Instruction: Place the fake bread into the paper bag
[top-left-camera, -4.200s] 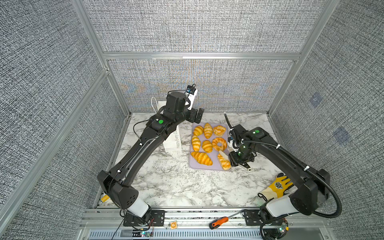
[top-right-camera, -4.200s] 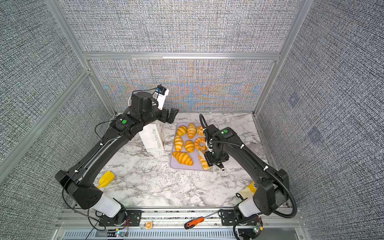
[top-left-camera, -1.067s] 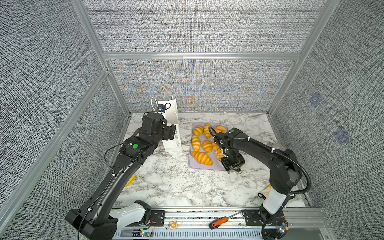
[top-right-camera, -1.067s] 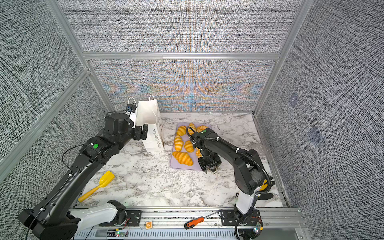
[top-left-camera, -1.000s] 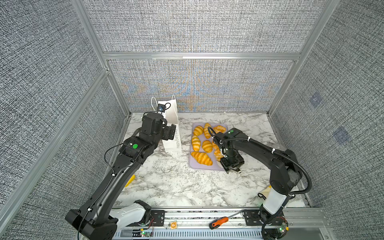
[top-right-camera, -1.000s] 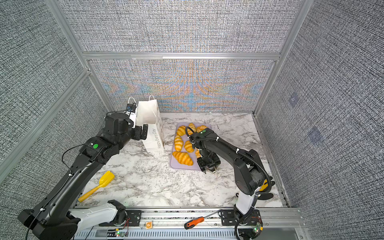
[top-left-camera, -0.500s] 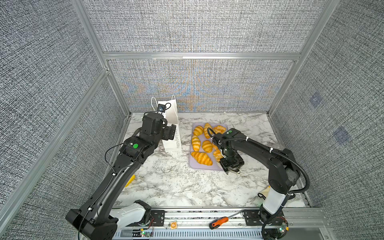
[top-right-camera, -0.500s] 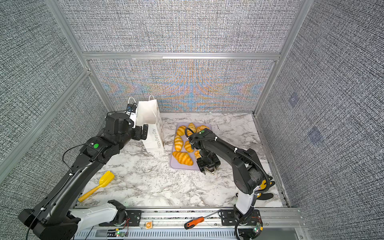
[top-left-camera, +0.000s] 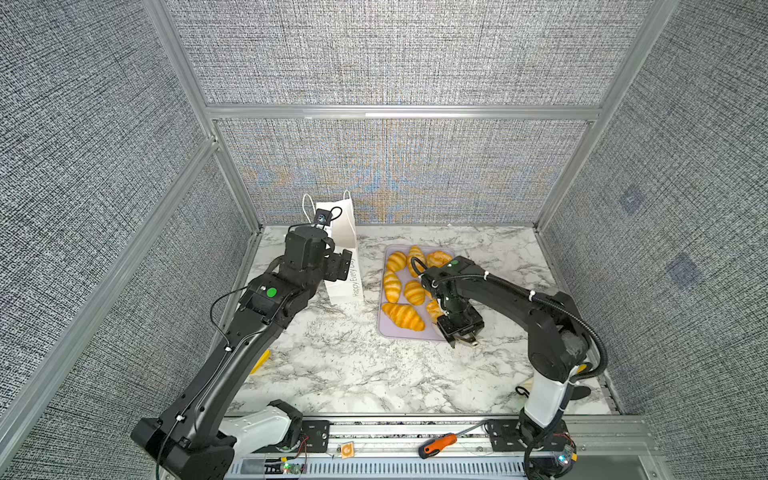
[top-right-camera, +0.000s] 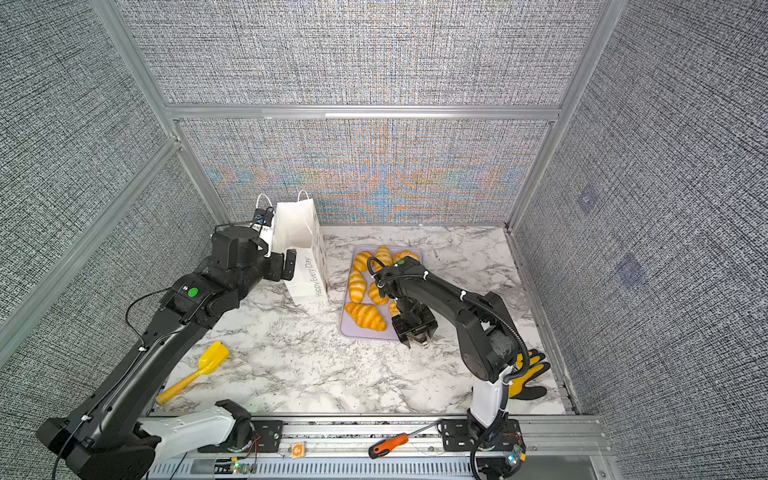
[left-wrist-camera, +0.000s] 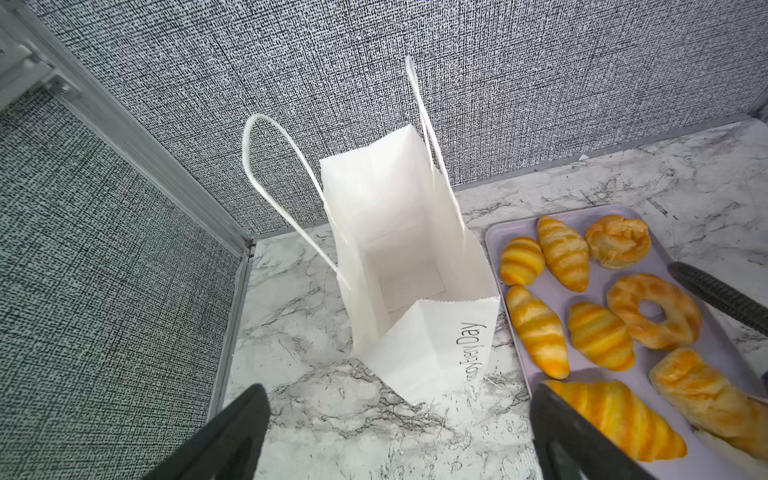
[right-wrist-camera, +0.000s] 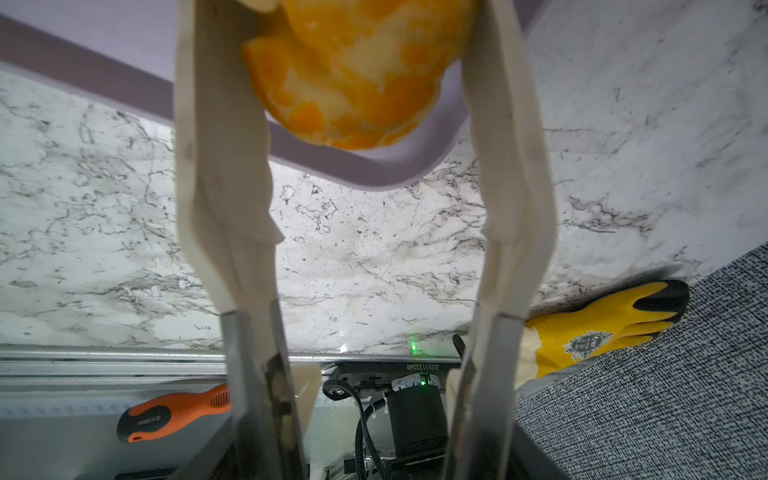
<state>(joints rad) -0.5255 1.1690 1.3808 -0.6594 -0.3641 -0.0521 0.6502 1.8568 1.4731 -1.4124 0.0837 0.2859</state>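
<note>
The right gripper is closing around one twisted fake bread at the lilac tray's near corner, bare worktop beyond. Left of the tray the paper bag stands open, the left gripper spread wide there.

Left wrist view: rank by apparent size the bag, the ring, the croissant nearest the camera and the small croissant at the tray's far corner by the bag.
1. bag
2. front croissant, though nearness to the camera inflates it
3. ring
4. small croissant
</note>
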